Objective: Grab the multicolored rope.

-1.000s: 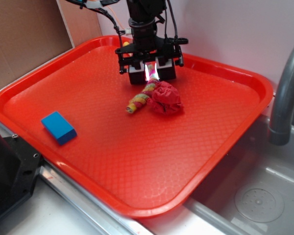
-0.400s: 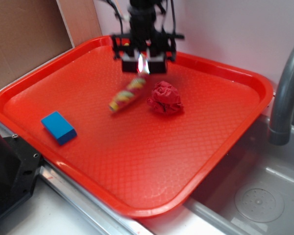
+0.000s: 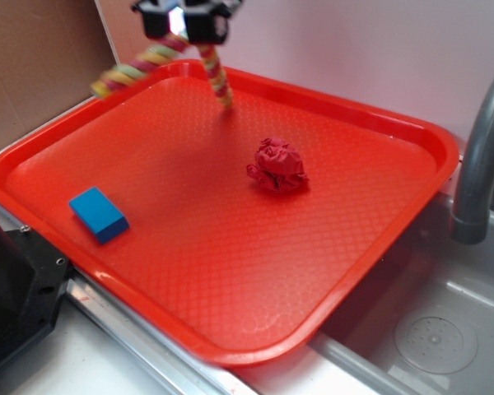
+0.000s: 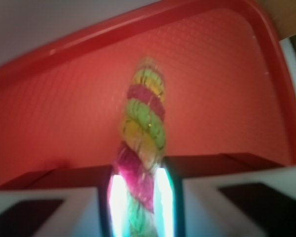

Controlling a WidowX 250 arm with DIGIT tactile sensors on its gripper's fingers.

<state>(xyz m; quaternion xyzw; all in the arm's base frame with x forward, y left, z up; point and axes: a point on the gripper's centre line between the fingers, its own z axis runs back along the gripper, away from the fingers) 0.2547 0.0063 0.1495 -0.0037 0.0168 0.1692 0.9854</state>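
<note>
My gripper (image 3: pixel 184 25) is high above the far left part of the red tray (image 3: pixel 379 247) and shut on the multicolored rope (image 3: pixel 136 70). The rope is a twisted cord of yellow, pink-red and pale green strands. One end swings out to the left, and the other hangs down toward the tray. In the wrist view the multicolored rope (image 4: pixel 143 128) is pinched between the two pads of the gripper (image 4: pixel 137 197) and hangs over the tray floor.
A wrinkled red cloth ball (image 3: pixel 277 165) lies near the tray's middle. A small blue block (image 3: pixel 98 214) sits near the tray's left front. A grey faucet (image 3: pixel 477 164) and a sink (image 3: pixel 428 337) are at the right, and a brown board (image 3: pixel 41 66) is at the left.
The gripper has risen from the tray floor beside the red cloth ball, carrying the rope up and to the left. The rope is now clear of the tray and swinging.
</note>
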